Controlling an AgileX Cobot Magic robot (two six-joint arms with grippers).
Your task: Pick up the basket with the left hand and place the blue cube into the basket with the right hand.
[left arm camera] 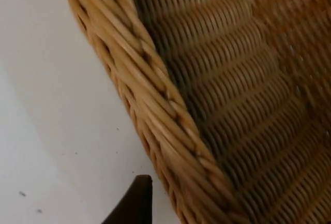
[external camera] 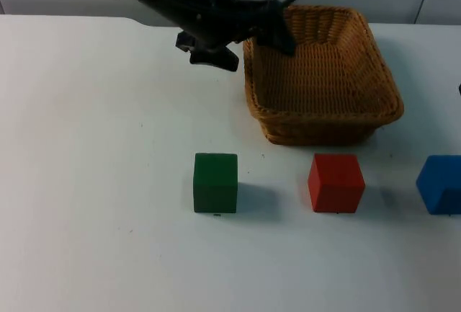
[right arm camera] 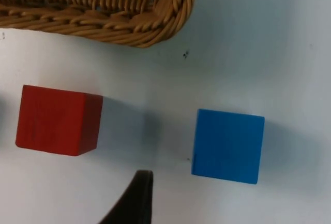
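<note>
White desk (external camera: 86, 182) carries wicker basket (external camera: 320, 74). Left end effector (external camera: 270, 29) is open over the basket's left rim. Green cube (external camera: 215, 182), red cube (external camera: 336, 182) and blue cube (external camera: 439, 184) stand in a row nearer the camera.

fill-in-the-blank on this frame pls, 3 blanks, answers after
1. The left gripper is at the rim of the ____.
2. Between the green cube and the blue cube sits the ____ cube.
3. The three cubes rest on the white ____.

Missing words: basket; red; table
</note>
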